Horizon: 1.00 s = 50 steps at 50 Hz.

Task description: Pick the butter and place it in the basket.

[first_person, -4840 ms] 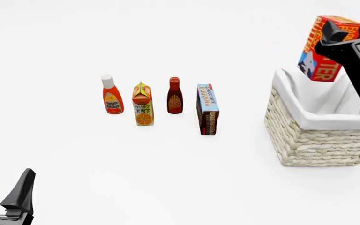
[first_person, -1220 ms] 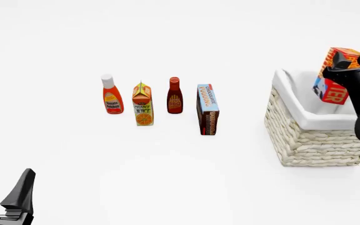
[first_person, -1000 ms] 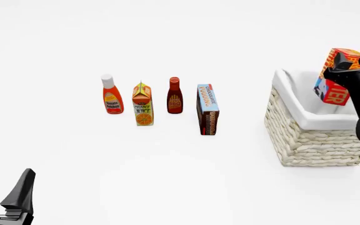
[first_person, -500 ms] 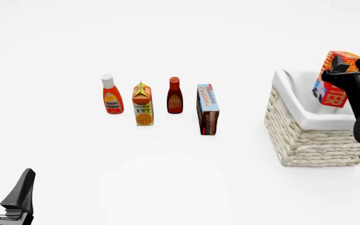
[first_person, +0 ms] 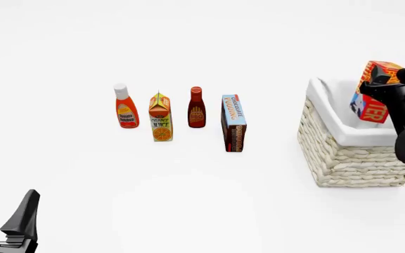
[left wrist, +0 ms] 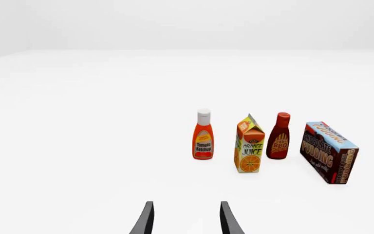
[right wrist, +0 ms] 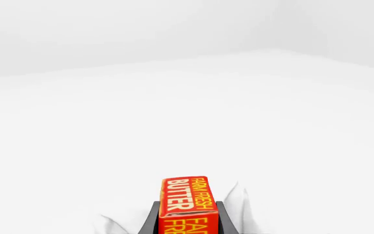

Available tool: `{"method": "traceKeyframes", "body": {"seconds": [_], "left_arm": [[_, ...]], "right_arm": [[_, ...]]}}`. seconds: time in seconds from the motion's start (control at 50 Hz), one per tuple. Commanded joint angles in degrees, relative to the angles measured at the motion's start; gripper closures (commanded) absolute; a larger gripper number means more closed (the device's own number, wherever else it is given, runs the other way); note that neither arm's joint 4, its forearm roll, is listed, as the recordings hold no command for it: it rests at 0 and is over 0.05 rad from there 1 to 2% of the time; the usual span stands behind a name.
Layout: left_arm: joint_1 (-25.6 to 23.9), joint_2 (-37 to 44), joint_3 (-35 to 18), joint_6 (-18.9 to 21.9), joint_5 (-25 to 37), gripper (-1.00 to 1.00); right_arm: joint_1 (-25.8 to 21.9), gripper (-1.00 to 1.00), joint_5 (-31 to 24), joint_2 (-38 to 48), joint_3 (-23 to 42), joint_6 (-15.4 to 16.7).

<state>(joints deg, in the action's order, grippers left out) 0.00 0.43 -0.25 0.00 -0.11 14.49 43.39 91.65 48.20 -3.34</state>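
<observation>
Hovering butter (first_person: 372, 100) in right claw (first_person: 384, 84), over basket (first_person: 343, 153)

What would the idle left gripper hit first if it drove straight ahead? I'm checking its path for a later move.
Probably the ketchup bottle, nearest its line in the left wrist view. The left gripper points just left of it, so it might pass by; depth is unclear.

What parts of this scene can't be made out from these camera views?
- Basket floor: front view, hidden by its own near wall and rim.
- Butter right side: front view, covered by the right hand.
- Left hand: cut off by the front view's bottom edge.
</observation>
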Motion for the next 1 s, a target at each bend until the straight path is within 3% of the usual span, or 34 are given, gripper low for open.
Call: {"method": "traceKeyframes", "body": {"seconds": [0.02,1.0], "left_arm": [[0.00,0.00,0.00,0.00,0.00,-1.00],[0.00,0.00,0.00,0.00,0.00,-1.00]], "right_arm": [[0.14,1.00,0.70,0.18,0.90,-1.09],[1.24,1.00,1.34,2.37,2.02,-0.64]]}}
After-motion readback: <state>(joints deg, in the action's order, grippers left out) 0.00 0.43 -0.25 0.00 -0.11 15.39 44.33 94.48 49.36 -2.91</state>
